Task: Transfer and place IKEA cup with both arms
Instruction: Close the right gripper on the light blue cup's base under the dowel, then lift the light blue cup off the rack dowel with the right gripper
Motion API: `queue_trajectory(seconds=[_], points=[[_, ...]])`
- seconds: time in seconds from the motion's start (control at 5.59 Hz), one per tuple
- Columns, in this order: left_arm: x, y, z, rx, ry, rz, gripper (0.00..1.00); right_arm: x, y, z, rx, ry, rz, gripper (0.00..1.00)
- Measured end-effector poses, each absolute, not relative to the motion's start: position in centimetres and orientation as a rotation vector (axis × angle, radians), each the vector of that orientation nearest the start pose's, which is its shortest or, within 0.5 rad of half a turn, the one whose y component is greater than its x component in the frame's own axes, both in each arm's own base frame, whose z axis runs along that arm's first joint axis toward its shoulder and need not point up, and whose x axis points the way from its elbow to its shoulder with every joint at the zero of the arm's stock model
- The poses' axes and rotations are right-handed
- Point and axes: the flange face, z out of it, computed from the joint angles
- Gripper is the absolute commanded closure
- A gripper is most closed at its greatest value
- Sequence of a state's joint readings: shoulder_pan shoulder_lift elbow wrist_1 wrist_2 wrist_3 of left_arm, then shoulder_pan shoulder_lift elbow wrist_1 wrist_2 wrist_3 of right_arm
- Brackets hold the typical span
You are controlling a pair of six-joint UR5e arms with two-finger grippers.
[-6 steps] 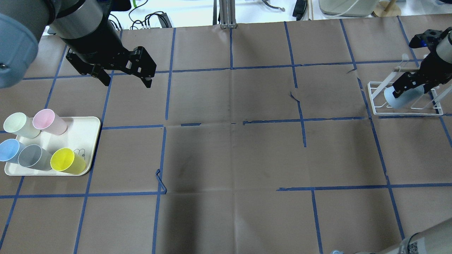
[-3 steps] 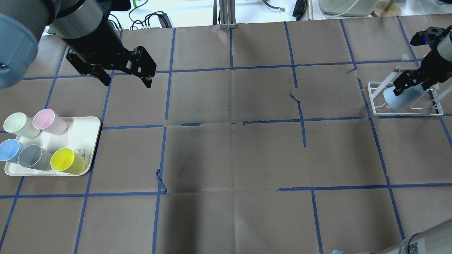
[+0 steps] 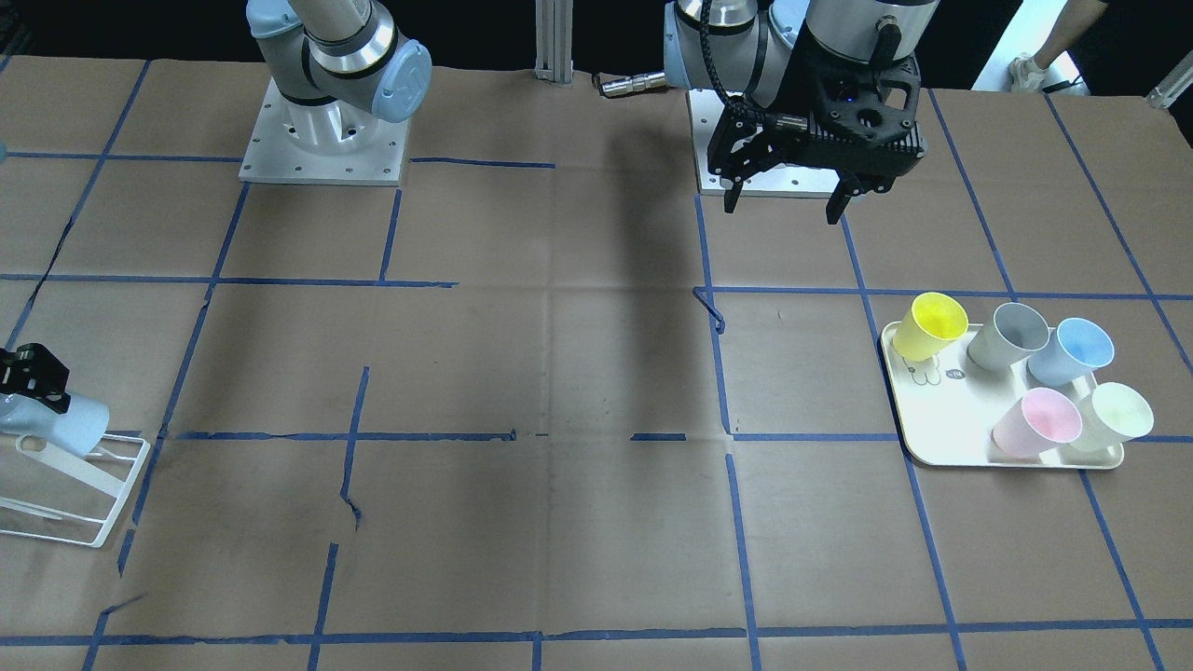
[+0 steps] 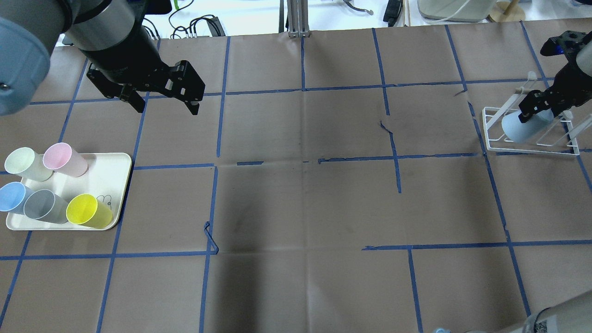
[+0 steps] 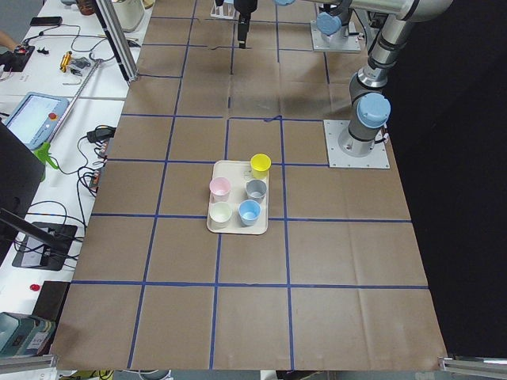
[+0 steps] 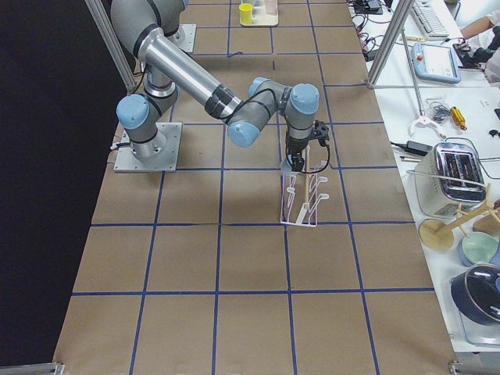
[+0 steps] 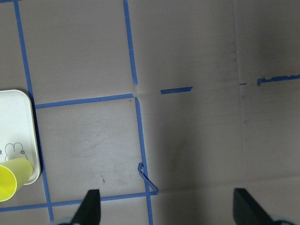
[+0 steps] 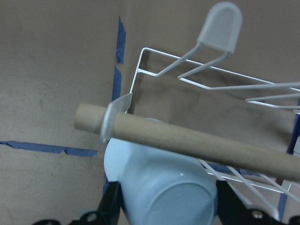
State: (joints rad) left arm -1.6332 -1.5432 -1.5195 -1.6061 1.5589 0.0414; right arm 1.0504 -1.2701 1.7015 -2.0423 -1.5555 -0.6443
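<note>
- Two arms share the worktop (image 4: 305,203), whose brown paper cover is marked into squares by blue tape.
- The right tool (image 4: 539,110) is at a white wire rack (image 4: 490,147). The rack stands well in from the worktop's right-hand edge, with about two grid squares of paper beyond it.
- That tool is closing on the IKEA cup (image 8: 164,192). In the wrist view its fingers (image 8: 111,206) are on either side, near the closed base that faces the camera.
- The IKEA cup lies tilted inside the rack's frame, with its wider rim towards the middle of the worktop.
- A wooden dowel (image 8: 197,140) on the rack crosses just above the cup in the wrist view. Whether the two touch cannot be told.
- The left tool (image 4: 166,110) hangs above the worktop towards its far left part, released, with its fingers spread wide.
- A cream tray (image 4: 111,185) sits well in from the worktop's left-hand edge, well apart from the left tool.
- Five cups stand close together on the tray:
  - a yellow cup (image 4: 85,210)
  - a grey cup (image 4: 41,206)
  - a blue cup (image 4: 11,196)
  - a pink cup (image 4: 62,158)
  - a pale green cup (image 4: 23,163)
- The blue and pale green cups stand at the tray's outer side, nearest the worktop edge.
- Between the tray and the rack runs a broad stretch of taped paper, several grid squares across.
</note>
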Motion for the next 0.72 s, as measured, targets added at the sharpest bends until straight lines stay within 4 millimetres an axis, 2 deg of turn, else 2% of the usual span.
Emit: queue_trajectory(seconds=[0.36, 0.72], points=[[-16.4, -47.4, 52.4, 0.161, 3.149, -0.072, 0.01, -17.4, -57.4, 32.1, -0.195, 3.155, -0.091, 0.90], [-16.4, -47.4, 52.5, 0.160, 3.149, -0.074, 0.01, -17.2, -56.9, 34.0, -0.196, 3.170, -0.126, 0.91]])
